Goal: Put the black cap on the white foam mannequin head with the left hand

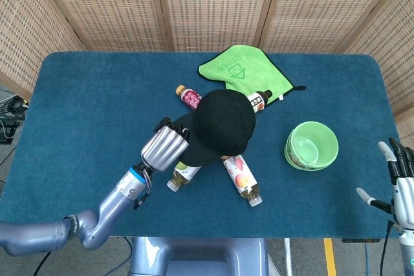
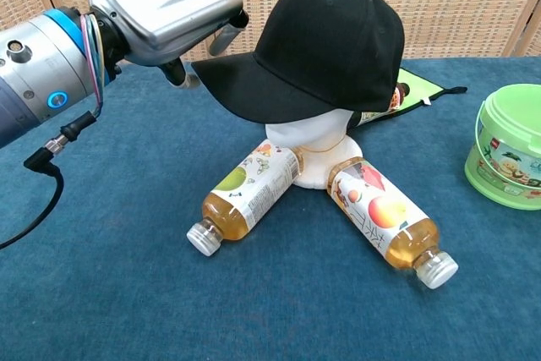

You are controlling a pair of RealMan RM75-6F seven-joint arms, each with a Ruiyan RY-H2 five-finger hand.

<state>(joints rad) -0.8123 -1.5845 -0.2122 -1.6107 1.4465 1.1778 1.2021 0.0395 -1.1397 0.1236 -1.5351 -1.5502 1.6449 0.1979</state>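
The black cap (image 1: pixel 223 124) (image 2: pixel 330 40) sits on the white foam mannequin head (image 2: pixel 308 137), brim pointing toward my left hand. The head view shows almost none of the mannequin under the cap. My left hand (image 1: pixel 165 147) (image 2: pixel 161 2) hovers just beside the brim's tip, fingers apart above and below the edge, with no firm grip visible. My right hand (image 1: pixel 398 179) hangs off the table's near right corner, fingers spread and empty.
Two juice bottles (image 2: pixel 249 192) (image 2: pixel 385 221) lie against the mannequin's base. Two more bottles (image 1: pixel 187 97) (image 1: pixel 259 100) lie behind it. A green cloth (image 1: pixel 242 72) is at the back, and a green bucket (image 1: pixel 312 145) (image 2: pixel 507 158) stands to the right.
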